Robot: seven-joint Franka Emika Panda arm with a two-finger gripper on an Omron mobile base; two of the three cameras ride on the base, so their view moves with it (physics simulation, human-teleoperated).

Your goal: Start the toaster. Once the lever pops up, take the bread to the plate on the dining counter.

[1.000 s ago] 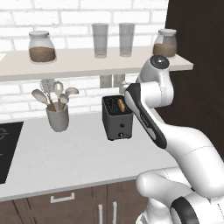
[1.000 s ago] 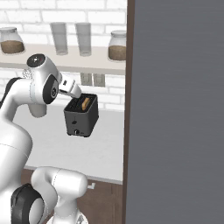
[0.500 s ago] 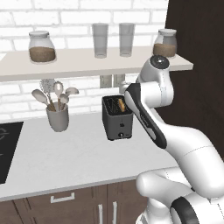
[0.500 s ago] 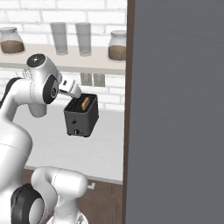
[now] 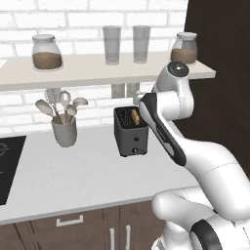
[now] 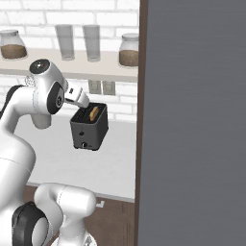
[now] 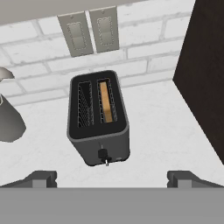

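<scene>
Standing in the dark grey toaster [image 7: 99,127], tan bread [image 7: 105,103] fills one slot; claw [image 7: 112,177] wide open, empty.

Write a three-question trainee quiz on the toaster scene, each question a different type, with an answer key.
1. True or false: the bread sits in the toaster slot nearer the dark cabinet wall.
2. Multiple choice: the gripper is (A) shut on the lever, (B) open above the toaster, (C) shut on the bread.
3. Fill in: the utensil crock stands between the toaster and the ____.

Key
1. True.
2. B. Both fingertips stand wide apart, nothing between them; the lever is untouched.
3. The black hob.
</scene>
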